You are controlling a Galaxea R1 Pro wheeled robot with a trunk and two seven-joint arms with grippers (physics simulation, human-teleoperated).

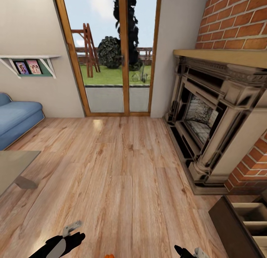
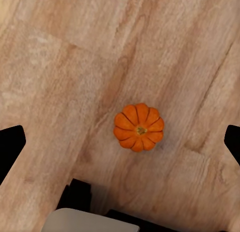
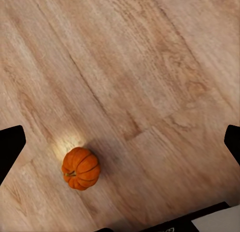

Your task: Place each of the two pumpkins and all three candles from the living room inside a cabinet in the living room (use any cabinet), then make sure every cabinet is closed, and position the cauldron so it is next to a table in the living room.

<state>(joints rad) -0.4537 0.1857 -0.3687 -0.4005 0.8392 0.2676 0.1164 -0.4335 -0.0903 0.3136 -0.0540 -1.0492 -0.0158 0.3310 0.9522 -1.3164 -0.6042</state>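
At the bottom edge of the head view, between the two arms, a sliver of orange marks a pumpkin [image 1: 109, 255] sitting on the wooden floor [image 1: 122, 169] just ahead of the robot's base. The left end effector [image 1: 72, 228] shows at lower left and the right end effector [image 1: 189, 252] at lower right; both hang above the floor with nothing in them. In each wrist view the fingers [image 2: 11, 144] appear as dark tips at the two side edges with bare floor between, so both end effectors stand wide apart.

In the left wrist view the pumpkin [image 2: 139, 127] lies near the frame's centre, seen from straight above, stem up. In the right wrist view the pumpkin [image 3: 80, 168] sits at lower left, seen more from the side. It is probably the same one.

At the lower right corner of the head view the dark-brown cabinet [image 1: 226, 224] stands with a front pulled out, pale insides showing. The table [image 1: 15, 165], a pale slab, enters at middle left, beside a blue sofa [image 1: 15, 117]; a fireplace [image 1: 211, 113] fills the right.

The pumpkin looks small, rigid and light, yet its round ribbed skin could slip or roll under a squeeze. Closing across its widest girth, pads settling into opposite grooves, seems the safest hold; the short stem looks too slight to pinch. The left arm seems better placed.
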